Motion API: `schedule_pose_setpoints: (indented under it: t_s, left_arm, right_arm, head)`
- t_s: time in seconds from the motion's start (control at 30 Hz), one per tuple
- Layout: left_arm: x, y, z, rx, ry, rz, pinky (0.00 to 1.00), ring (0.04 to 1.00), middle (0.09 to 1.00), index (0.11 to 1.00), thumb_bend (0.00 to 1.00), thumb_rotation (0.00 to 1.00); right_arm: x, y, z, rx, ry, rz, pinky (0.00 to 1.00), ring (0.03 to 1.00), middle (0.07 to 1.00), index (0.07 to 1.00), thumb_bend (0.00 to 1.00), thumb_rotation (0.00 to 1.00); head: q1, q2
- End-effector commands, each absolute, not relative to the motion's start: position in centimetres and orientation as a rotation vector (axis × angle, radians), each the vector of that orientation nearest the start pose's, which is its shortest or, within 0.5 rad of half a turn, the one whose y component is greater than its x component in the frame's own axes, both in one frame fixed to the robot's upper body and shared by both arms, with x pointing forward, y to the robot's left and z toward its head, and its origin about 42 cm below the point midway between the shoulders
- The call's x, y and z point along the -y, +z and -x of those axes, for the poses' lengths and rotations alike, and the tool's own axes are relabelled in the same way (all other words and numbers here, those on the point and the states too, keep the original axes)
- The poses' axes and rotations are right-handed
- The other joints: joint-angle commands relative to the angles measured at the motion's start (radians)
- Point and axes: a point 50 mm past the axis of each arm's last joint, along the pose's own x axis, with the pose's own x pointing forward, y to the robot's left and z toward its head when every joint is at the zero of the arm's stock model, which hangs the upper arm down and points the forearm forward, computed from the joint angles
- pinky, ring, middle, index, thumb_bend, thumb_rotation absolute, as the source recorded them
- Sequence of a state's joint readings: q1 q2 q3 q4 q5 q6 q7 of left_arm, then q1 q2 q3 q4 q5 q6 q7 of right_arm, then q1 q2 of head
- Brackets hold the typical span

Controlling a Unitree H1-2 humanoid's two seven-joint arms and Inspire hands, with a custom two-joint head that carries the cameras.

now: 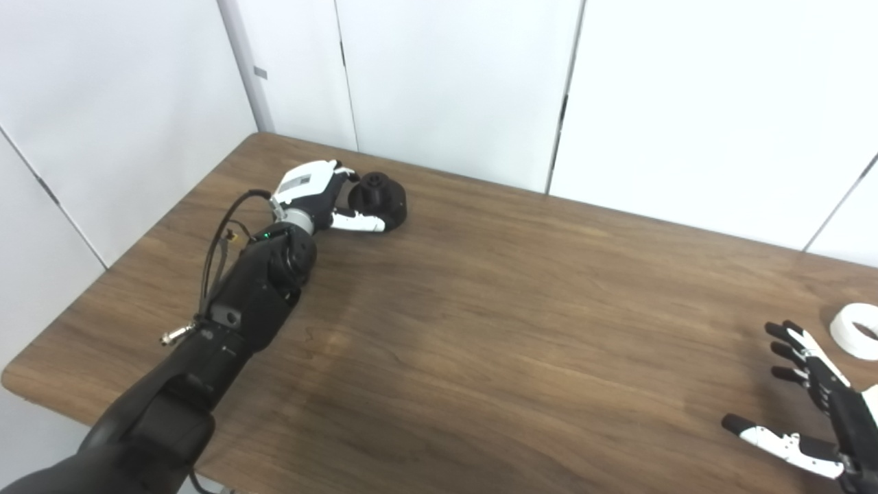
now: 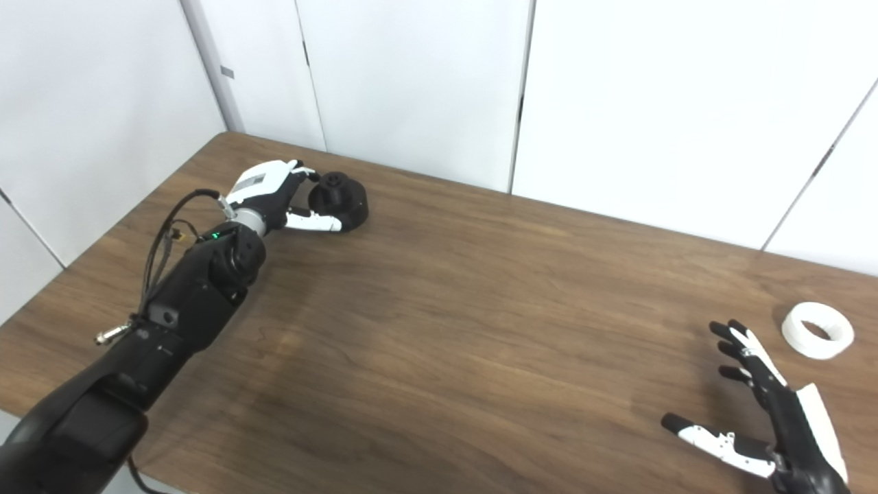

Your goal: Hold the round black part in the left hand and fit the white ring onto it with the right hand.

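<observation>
White ring (image 2: pixel 817 330) whole in right eye view – cropped in left

On the table (image 2: pixel 446 329), the round part (image 2: pixel 339 199) lies against the left hand (image 2: pixel 274 192); the ring (image 2: pixel 817 330) lies just beyond the right hand (image 2: pixel 768 405)

Brown wooden table (image 2: pixel 439 329), round black part (image 2: pixel 341 192) far left (seemingly resting), white ring (image 2: pixel 817 330) right

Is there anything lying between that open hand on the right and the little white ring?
Nothing visible. The right hand is open just short of the white ring, with only bare table between them.
</observation>
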State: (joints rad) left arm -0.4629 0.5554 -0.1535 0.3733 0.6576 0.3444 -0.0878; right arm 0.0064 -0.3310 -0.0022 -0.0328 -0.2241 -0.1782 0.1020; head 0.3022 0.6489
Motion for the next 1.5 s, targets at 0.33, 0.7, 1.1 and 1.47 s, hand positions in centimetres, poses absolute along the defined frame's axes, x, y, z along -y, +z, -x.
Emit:
schedule_pose_setpoints:
  t_s: [0.33,0.7,1.1,1.47]
  left_arm:
    - [-38.9,20.3,-43.9,-0.207,0.192,-1.226,1.0,1.0,1.0,0.848,1.0,0.59]
    - [-39.0,19.8,-44.1,-0.191,0.225,-1.214,1.0,1.0,1.0,0.847,1.0,0.54]
    - [-38.4,19.2,-44.5,-0.17,0.261,-1.17,1.0,1.0,1.0,0.85,1.0,0.56]
    - [-37.8,18.5,-44.8,-0.167,0.284,-1.143,1.0,1.0,1.0,0.834,1.0,0.56]
  right_arm:
    - [31.0,14.6,-28.4,0.254,0.147,0.572,0.76,0.887,0.958,0.878,0.7,0.27]
    - [30.8,14.7,-27.8,0.255,0.151,0.587,0.77,0.879,0.958,0.878,0.7,0.28]
    - [30.8,14.8,-27.1,0.236,0.16,0.593,0.77,0.882,0.959,0.88,0.7,0.28]
    - [30.6,15.0,-26.6,0.207,0.159,0.594,0.77,0.87,0.957,0.877,0.72,0.3]
  head:
    - [-0.012,0.008]
    - [-0.023,0.017]
    - [-0.037,0.031]
    - [-0.042,0.041]
